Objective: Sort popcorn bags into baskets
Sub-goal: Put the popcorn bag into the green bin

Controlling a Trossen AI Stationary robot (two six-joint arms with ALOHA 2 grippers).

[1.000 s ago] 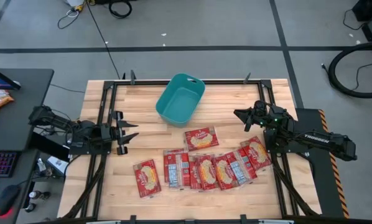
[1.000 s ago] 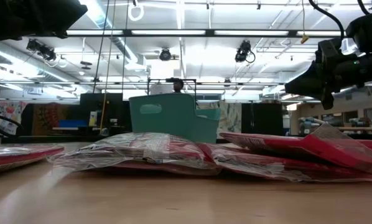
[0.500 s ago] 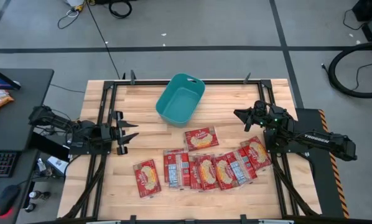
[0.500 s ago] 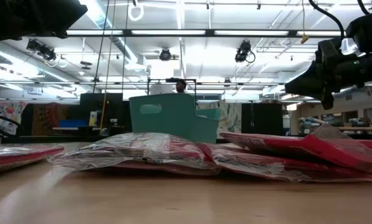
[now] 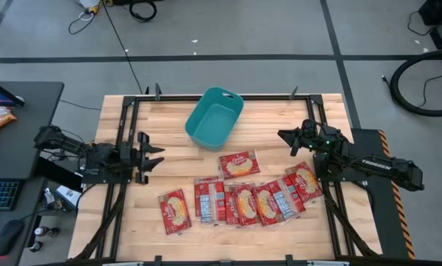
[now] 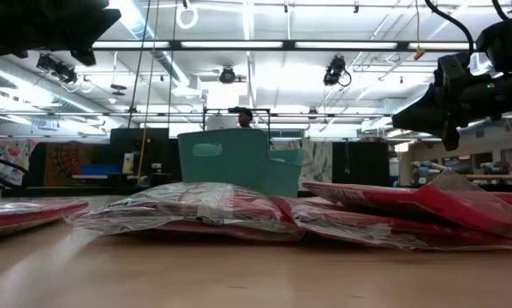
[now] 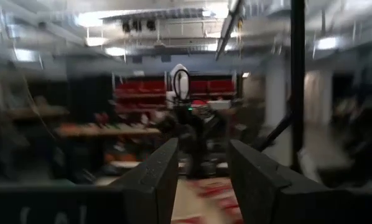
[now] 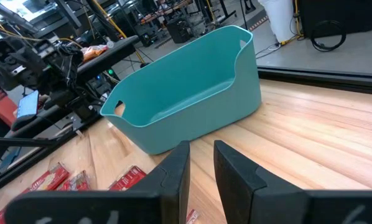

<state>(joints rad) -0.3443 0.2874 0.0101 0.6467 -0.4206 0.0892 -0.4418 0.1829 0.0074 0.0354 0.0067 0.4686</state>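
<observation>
You have one teal basket (image 5: 214, 117) at the desk's (image 5: 177, 118) far edge, empty. About nine popcorn bags (image 5: 241, 201) lie flat in front of it. Left claw (image 5: 151, 156) and right claw (image 5: 283, 135) both hang apart, holding nothing.

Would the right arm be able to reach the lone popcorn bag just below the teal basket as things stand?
Probably yes. The right pincer hovers empty over bare table, and nothing lies between it and that popcorn bag; the basket sits farther back, out of the way.
</observation>
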